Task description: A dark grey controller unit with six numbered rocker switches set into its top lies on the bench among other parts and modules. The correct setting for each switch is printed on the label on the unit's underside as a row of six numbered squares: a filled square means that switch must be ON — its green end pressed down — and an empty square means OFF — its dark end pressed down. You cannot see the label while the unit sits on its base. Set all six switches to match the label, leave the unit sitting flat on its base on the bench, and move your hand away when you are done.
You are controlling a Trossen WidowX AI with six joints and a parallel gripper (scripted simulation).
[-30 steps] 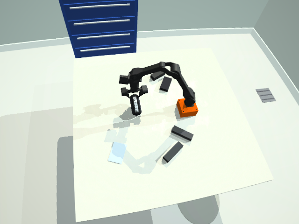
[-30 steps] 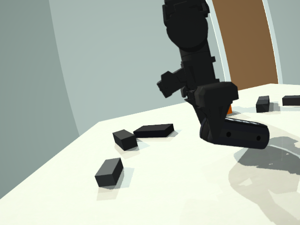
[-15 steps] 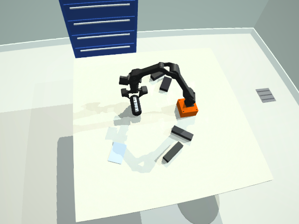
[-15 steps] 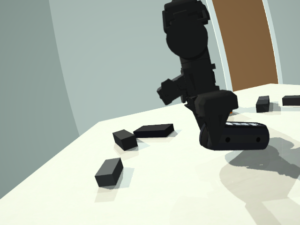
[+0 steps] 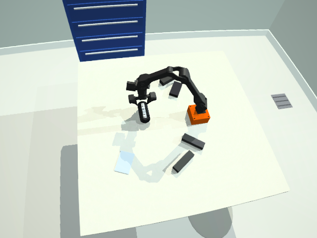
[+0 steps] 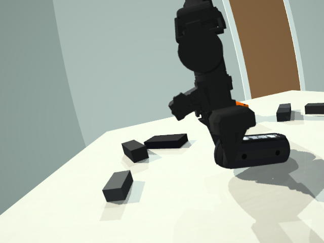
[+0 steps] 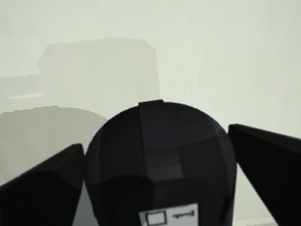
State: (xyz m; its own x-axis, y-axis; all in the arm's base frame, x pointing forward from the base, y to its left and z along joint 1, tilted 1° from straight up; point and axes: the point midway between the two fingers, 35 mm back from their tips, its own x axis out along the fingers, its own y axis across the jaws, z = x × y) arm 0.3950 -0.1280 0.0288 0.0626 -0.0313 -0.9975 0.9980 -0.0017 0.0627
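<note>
Controller unit (image 5: 143, 112) near tabletop (image 5: 230, 166) centre, at 9 o'clock of orange arm base (image 5: 204, 120), label side up. White label strip with squares faces up, likely so it can be read. Claw (image 5: 142, 98) pinches unit's rounded end, fingers spread wide around its girth. Unit: dark matte capsule, domed ends, two round holes along side. Surrounding modules (image 6: 117, 186): plain dark rectangular blocks.

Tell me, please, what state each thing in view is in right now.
Controller unit: turned over, label facing up, down at the bench.
Hand: closed on one end of the controller unit.
Blue cabinet: all four drawers shut.
</note>
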